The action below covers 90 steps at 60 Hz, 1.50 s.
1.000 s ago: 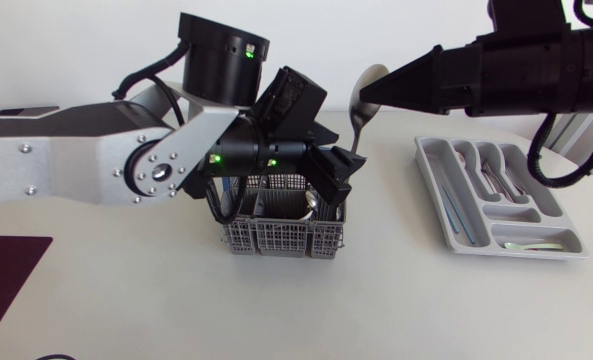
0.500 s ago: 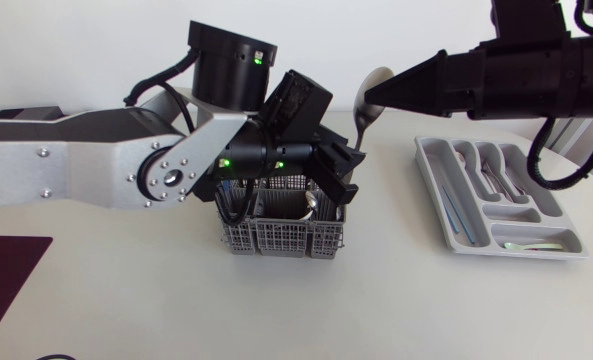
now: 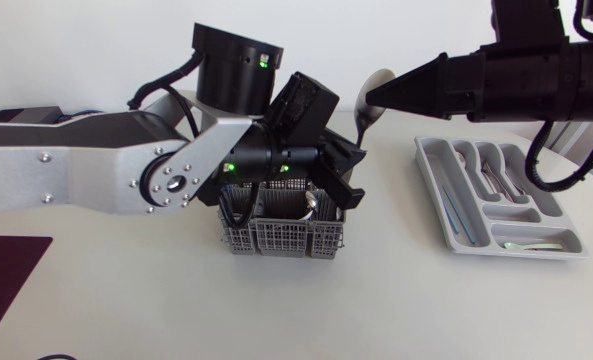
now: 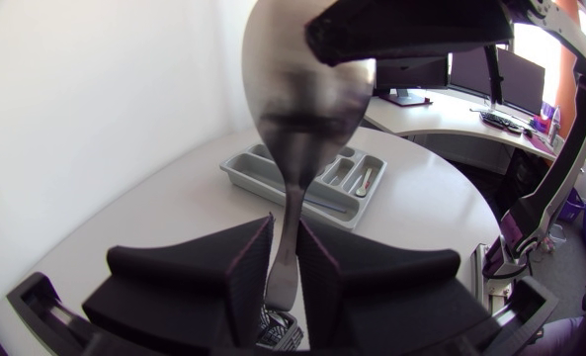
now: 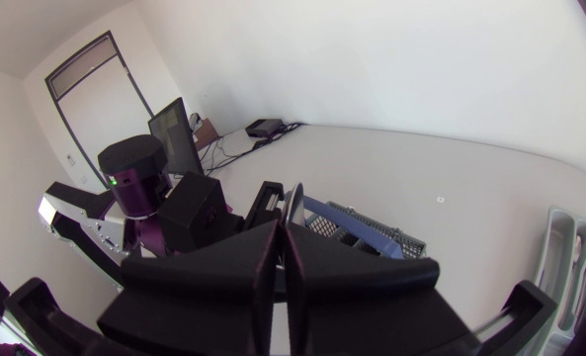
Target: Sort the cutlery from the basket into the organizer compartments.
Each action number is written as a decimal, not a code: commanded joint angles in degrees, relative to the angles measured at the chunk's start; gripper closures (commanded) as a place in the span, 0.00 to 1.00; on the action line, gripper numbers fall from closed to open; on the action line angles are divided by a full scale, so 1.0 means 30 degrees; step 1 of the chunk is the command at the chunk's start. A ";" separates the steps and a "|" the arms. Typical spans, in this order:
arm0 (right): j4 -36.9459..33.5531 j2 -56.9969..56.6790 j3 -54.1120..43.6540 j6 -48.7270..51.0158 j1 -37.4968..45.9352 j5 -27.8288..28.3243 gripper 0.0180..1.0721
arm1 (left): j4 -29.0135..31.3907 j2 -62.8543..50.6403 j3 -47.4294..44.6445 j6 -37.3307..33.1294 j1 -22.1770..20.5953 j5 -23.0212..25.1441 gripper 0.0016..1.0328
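Above the basket (image 3: 281, 238), the left gripper (image 3: 352, 158) points slightly down and toward the right side. Its fingers (image 4: 243, 272) are drawn narrow, with the handle of a spoon (image 3: 358, 122) pinched between them from two sides. Seen from the left wrist, that handle rises straight out of the gap and widens into the bowl, which fills the space ahead. At the bowl the right gripper (image 3: 372, 97) comes in level from the right. Its fingers (image 5: 265, 259) are all but closed, and the right wrist view shows the bowl's thin edge caught between their tips. The spoon hangs upright in the air, bowl up, gripped at handle and bowl, clear of the table (image 3: 126, 300).

Below the left gripper the grey mesh basket stands near the middle of the table. The pale end of another piece of cutlery (image 3: 311, 203) sticks up inside it; I cannot tell what kind. Well apart, to the right, lies the grey organizer (image 3: 428, 160), with long compartments running away from the front edge and one crosswise compartment at the near end. Several pieces lie in the long compartments, among them a bluish one (image 3: 456, 210) in the leftmost. A small pale one (image 3: 521, 245) lies in the crosswise compartment.
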State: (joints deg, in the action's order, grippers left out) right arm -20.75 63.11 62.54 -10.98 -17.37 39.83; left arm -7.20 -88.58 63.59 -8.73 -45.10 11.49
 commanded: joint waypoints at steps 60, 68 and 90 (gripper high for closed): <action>0.0414 -0.1203 -0.2274 0.2167 0.1218 -0.0182 0.47 | 0.3367 -0.0885 0.2943 0.3291 0.2846 0.6542 0.97; 0.0531 -0.1438 -0.3182 0.3368 0.1189 -0.0212 0.48 | 0.3748 -0.1207 0.3529 0.3819 0.3432 0.7802 0.97; 0.2435 -0.1145 -0.4940 0.4804 -0.2708 -0.6305 0.53 | 0.3953 -0.1940 0.4613 0.5870 0.4106 0.8681 0.97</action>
State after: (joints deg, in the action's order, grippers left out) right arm -15.05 58.85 49.15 2.20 -23.90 23.18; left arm 4.69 -93.23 74.81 6.17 -33.12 36.23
